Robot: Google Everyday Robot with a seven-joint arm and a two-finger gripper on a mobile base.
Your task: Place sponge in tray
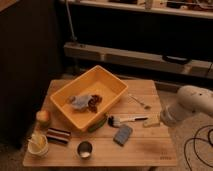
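A yellow tray (111, 85) stands at an angle on the wooden table (145, 150), at its back left. It holds a grey-blue crumpled thing (80, 102) and a dark red thing (94, 102). A grey-blue sponge (122, 134) lies flat on the table in front of the tray's right corner. My white arm (192, 102) reaches in from the right. My gripper (161, 119) is at the table's right edge, to the right of the sponge and apart from it. A small pale yellow piece (151, 121) lies right at its tip.
A brush with a black and white handle (127, 119) lies between sponge and tray. A green thing (97, 125) lies at the tray's front edge. A striped block (58, 135), an apple (43, 117), a pale cup (38, 145) and a metal cup (84, 149) stand front left. A fork (139, 101) lies behind.
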